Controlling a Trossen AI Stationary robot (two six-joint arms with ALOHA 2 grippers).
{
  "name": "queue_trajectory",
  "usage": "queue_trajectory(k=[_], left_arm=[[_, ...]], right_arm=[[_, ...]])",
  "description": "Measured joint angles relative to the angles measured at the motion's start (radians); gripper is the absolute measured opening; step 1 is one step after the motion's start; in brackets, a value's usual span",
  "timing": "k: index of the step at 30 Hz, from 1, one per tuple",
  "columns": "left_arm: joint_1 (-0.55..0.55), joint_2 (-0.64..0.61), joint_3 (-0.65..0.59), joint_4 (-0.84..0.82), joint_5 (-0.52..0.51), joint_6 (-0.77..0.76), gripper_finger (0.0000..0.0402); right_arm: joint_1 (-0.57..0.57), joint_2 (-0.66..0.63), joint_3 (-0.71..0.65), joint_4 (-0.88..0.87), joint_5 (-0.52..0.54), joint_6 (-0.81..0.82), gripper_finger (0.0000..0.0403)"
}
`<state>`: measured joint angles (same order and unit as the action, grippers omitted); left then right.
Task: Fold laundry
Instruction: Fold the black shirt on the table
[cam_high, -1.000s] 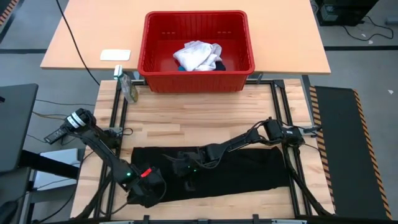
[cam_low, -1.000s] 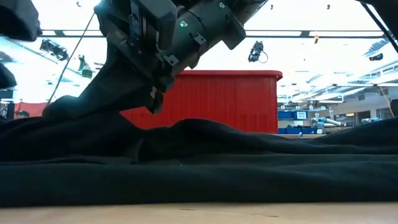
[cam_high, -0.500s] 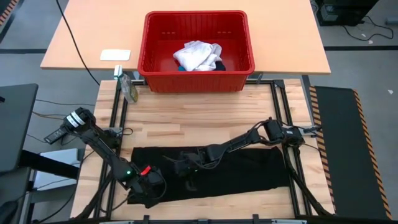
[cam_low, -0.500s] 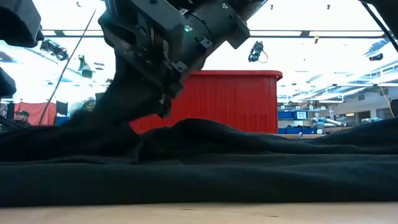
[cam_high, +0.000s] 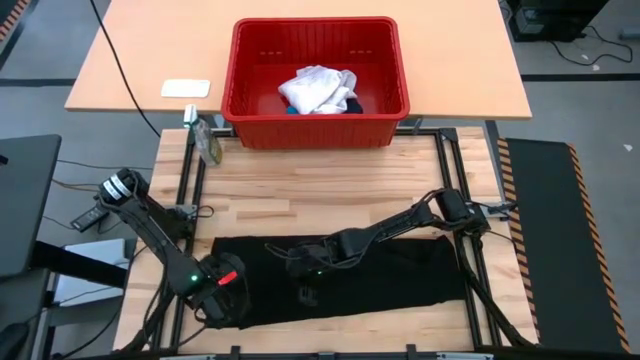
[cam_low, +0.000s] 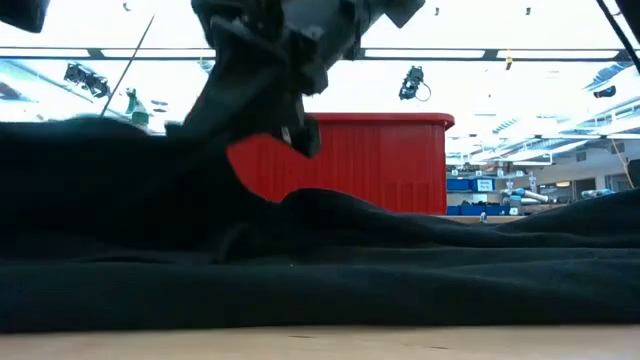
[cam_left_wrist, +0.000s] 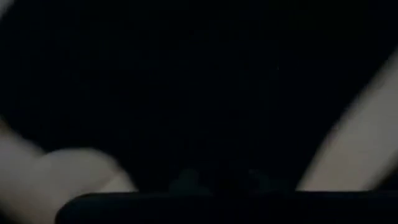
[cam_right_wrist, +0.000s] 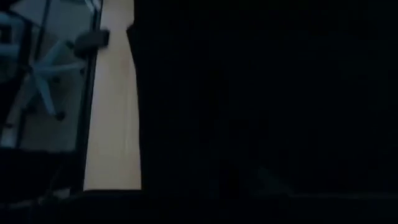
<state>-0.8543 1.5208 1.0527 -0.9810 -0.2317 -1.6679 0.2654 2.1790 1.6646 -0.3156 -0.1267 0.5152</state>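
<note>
The table carries a black shirt spread flat along its front edge, reaching from the front left corner almost to the right edge. A red basket stands at the table's back edge, middle; inside it lie a white garment and, just beside that, a small blue piece, mostly hidden. The left gripper sits at the shirt's front left corner, fingers together and clamped on the shirt. The right gripper hovers over the shirt's middle, fingers together; whether cloth is pinched between them cannot be told.
</note>
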Motion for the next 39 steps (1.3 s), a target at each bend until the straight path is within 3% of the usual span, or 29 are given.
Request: queue_trajectory(k=[6,12,15,22,27,31,35,39], left_arm=[[0.036,0.0,0.0,-0.17,0.001,-0.132,0.0001],[0.135,0.0,0.0,-0.255,-0.048,-0.032,0.0007],[0.198,0.0,0.0,-0.279,-0.087,0.03,0.0026],[0.3,0.001,-0.001,-0.288,-0.096,0.196,0.0091],[0.331,0.001,-0.001,-0.281,-0.034,0.219,0.0134],[0.316,0.001,-0.002,-0.135,-0.025,0.195,0.0149],[0.276,0.008,-0.077,0.169,-0.027,0.204,0.0146],[0.249,0.013,-0.181,0.369,-0.017,0.034,0.0143]], right_arm=[[-0.074,-0.006,0.0,0.008,0.056,0.031,0.0008],[-0.162,-0.006,0.0,0.005,0.062,0.033,0.0008],[-0.197,-0.006,0.0,-0.009,-0.028,0.038,0.0015],[-0.217,-0.005,0.0,-0.044,-0.069,0.065,0.0093],[-0.217,-0.012,0.0,-0.103,-0.081,0.09,0.015],[-0.211,-0.042,0.0,-0.288,-0.045,0.078,0.0167],[-0.175,-0.072,0.0,-0.539,-0.007,-0.005,0.0165],[-0.11,-0.12,-0.005,-0.719,0.03,-0.059,0.0161]])
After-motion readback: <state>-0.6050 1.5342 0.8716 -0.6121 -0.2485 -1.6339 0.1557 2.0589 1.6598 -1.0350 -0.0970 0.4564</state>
